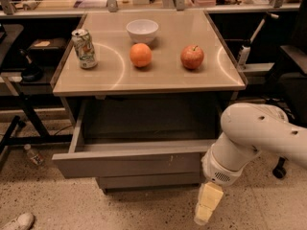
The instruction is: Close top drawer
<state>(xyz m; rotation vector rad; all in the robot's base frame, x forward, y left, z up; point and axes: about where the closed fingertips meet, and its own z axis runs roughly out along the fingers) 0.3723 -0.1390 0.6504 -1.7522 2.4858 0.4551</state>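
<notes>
The drawer stands open; the gripper hangs just below its front's right end, and I cannot tell its state.

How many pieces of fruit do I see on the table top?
2: an orange mid-table, an apple to its right. None seems hidden. The pincer hangs below the front of the open top drawer, near its right end.
</notes>
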